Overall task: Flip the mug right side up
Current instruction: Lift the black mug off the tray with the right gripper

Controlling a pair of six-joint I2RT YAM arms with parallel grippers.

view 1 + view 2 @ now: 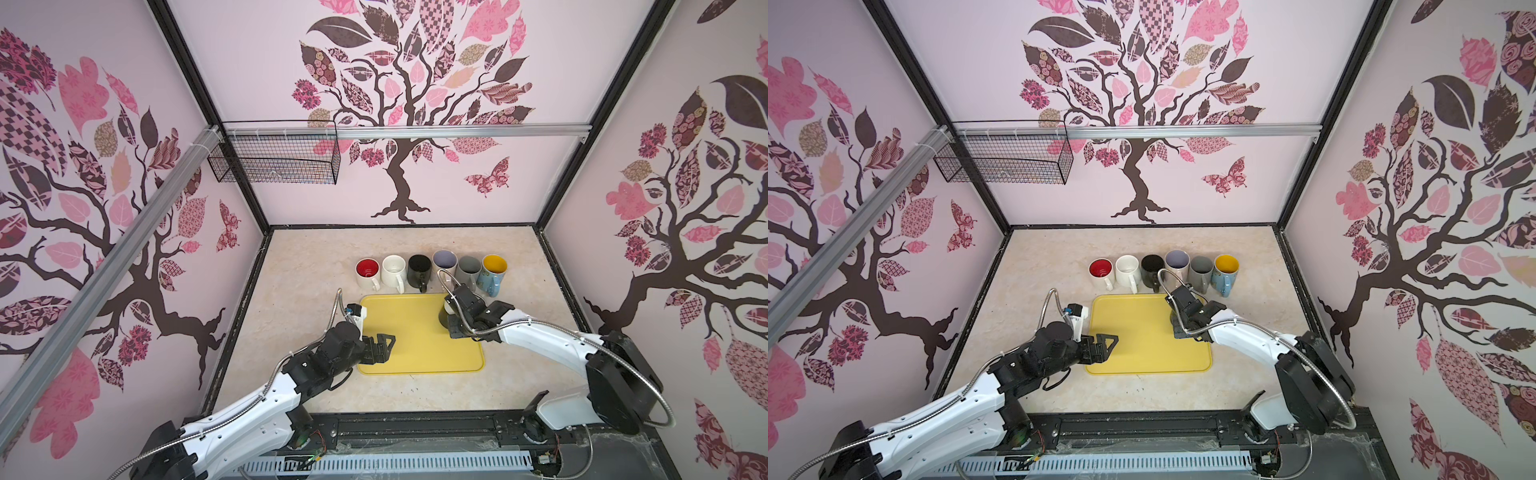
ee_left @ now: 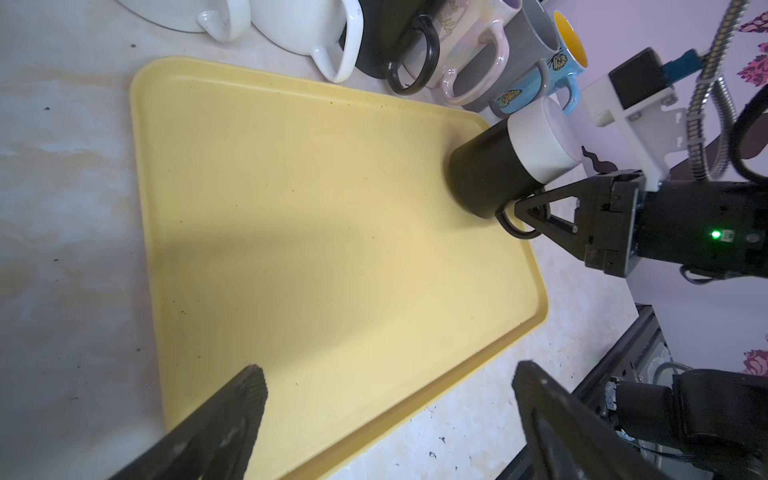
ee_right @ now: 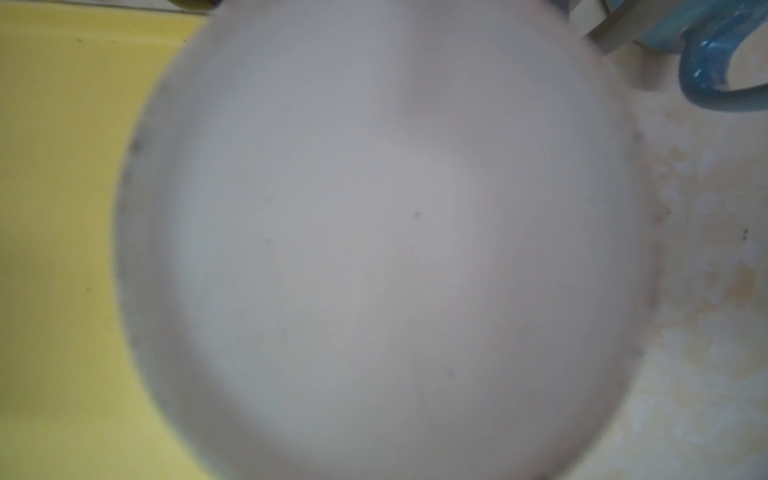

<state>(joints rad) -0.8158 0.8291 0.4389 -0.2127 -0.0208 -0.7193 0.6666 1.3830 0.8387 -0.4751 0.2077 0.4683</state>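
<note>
Over the near left edge of the yellow tray (image 1: pixel 415 353), the left gripper (image 1: pixel 388 345) hovers with jaws wide apart; leave it clear of the turn. Farther in, at the tray's far right corner, the mug (image 2: pixel 486 178) stands mouth down, white base up, and the right gripper (image 2: pixel 520 207) has its jaws clamped on the handle (image 2: pixel 517 237). Raise the mug clear of the tray before rolling the wrist, since a thin handle grip may let the body swing. Turn it toward the open tray, away from the row of upright mugs (image 1: pixel 419 270) just beyond on the counter (image 1: pixel 299 291). Right arm: forearm reaches from the near right, wrist pitched down over the mug.
</note>
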